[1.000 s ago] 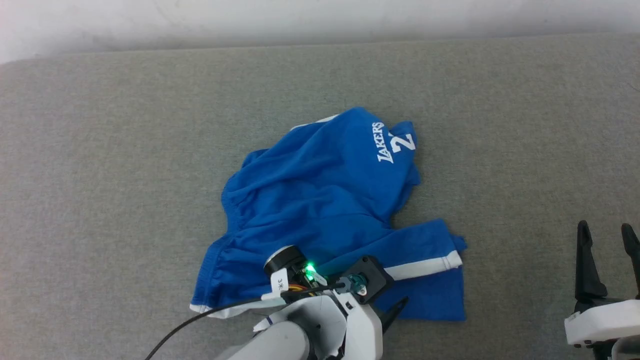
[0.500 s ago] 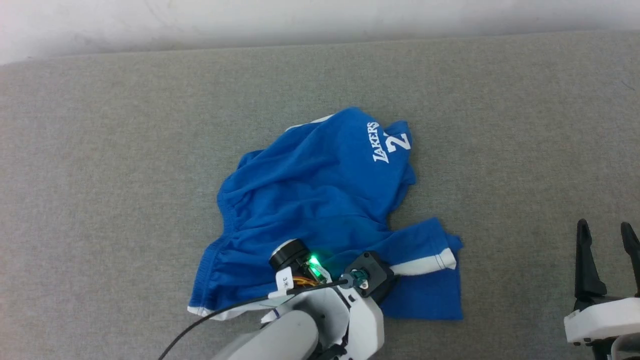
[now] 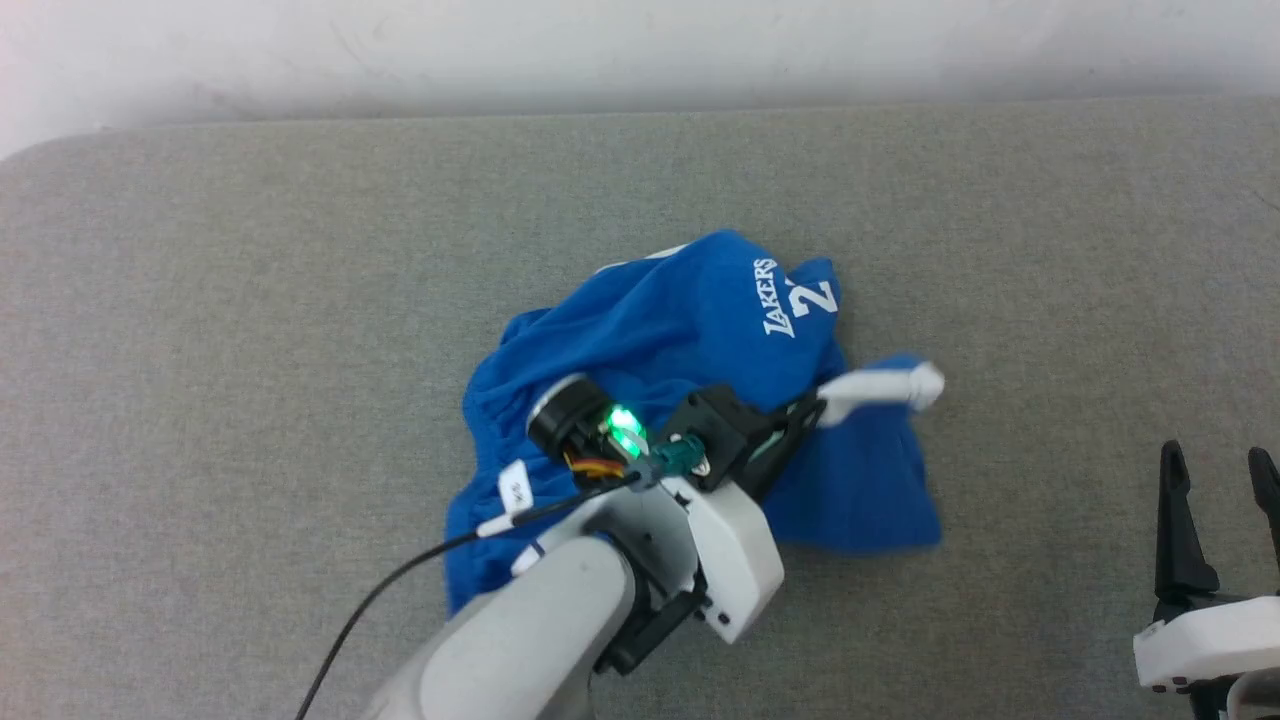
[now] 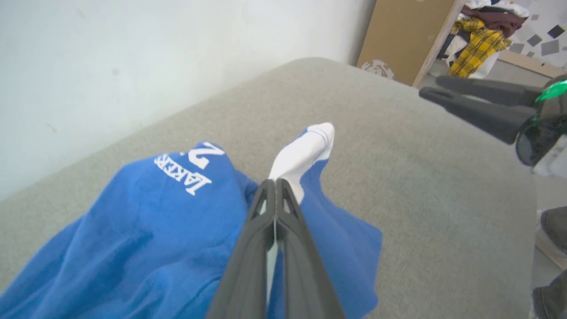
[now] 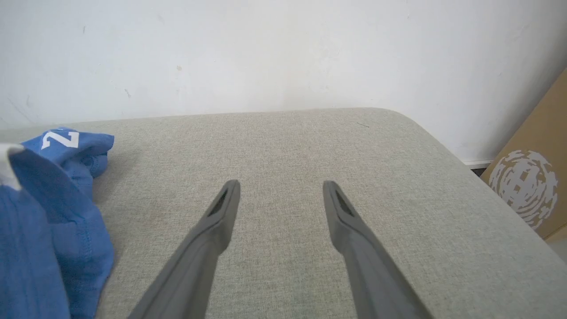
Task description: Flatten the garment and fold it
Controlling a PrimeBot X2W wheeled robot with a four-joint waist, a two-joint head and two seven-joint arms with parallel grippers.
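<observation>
Blue shorts [image 3: 690, 330] lie crumpled on the grey cushion [image 3: 250, 350]. The left gripper [image 4: 275, 182], forearm angled across them, pinches their white hem [image 4: 305, 146] (raised off the cushion). The right gripper [image 5: 281, 186] hovers well apart, fingers spread.

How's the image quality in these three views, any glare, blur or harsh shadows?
Head view: wall washed out, green light flares. Left wrist view: left gripper soft up close, garment lettering legible. Right wrist view: even light, garment's edge blurred.
</observation>
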